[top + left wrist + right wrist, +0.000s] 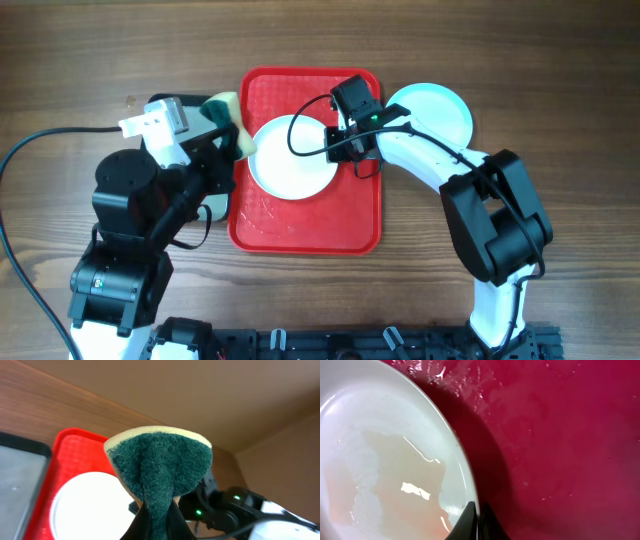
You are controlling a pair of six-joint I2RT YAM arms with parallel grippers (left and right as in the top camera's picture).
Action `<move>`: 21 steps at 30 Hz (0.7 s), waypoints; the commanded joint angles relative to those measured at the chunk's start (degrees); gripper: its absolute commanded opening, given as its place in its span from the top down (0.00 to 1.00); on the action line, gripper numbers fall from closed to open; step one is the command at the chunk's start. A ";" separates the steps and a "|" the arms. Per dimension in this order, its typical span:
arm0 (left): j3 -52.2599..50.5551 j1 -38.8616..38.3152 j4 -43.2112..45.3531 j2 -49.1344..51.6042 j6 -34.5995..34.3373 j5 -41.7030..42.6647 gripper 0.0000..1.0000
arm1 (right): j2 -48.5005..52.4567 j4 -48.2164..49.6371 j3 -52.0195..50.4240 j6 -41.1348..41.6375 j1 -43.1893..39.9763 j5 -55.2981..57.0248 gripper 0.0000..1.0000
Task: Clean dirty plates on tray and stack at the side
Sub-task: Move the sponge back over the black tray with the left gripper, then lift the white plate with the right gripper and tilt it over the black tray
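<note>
Brown wood-grain tabletop (560, 80), matte. Left gripper (156, 519): fingers clamped on the waist of a folded sponge (160, 465), with a coarse dark-green scouring face and a soft yellow foam edge. Right gripper (478, 519): dark tapered fingers closed together on the thin rim of the round white glossy plate (395, 460), at its 3 o'clock edge from overhead. Plate well wet, with a pale orange film. It lies in the bright red rectangular plastic tray (570, 435), which is textured and water-beaded. Light blue round plate (432, 112) on the table at 2 o'clock off the tray; black-rimmed grey tray (20, 475) at 9 o'clock.
</note>
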 commanded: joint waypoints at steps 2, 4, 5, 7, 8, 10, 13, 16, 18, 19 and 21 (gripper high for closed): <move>-0.24 0.37 0.94 -0.26 0.26 5.88 0.96 | 0.11 0.26 -0.35 -0.61 0.42 -1.53 0.96; -0.24 0.37 1.62 -0.26 0.26 8.50 0.96 | 0.11 0.26 -0.15 -2.34 0.48 -1.51 0.96; -0.24 0.37 2.08 -0.26 0.26 10.03 0.96 | 0.11 0.22 0.04 -3.08 0.48 -1.53 0.96; -0.24 0.37 2.95 -0.26 0.26 12.33 0.96 | 0.09 0.07 0.57 -3.93 0.46 -1.51 0.96; -0.24 0.37 3.37 -0.26 0.26 13.16 0.96 | 0.02 0.00 0.98 -4.33 0.46 -1.51 0.96; -0.24 0.37 4.20 -0.26 0.24 14.56 0.96 | -0.26 -0.13 1.97 -4.37 0.46 -1.51 0.96; -0.24 0.37 4.85 -0.26 0.22 16.46 0.96 | -1.27 -0.15 3.41 -4.26 0.48 -1.51 0.96; -0.24 0.37 5.03 -0.26 0.09 16.59 0.96 | -2.27 -0.15 5.22 -3.89 0.76 -1.53 0.96; -0.24 0.37 5.29 -0.26 0.07 16.61 0.96 | -2.36 -0.04 6.49 -3.87 1.20 -1.51 0.96; -0.24 0.37 5.49 -0.26 0.07 16.63 0.96 | -2.36 0.11 7.19 -3.85 1.55 -1.51 0.96; -0.24 0.37 5.51 -0.26 0.04 16.63 0.96 | -2.36 0.90 7.98 -3.82 2.40 -1.49 0.96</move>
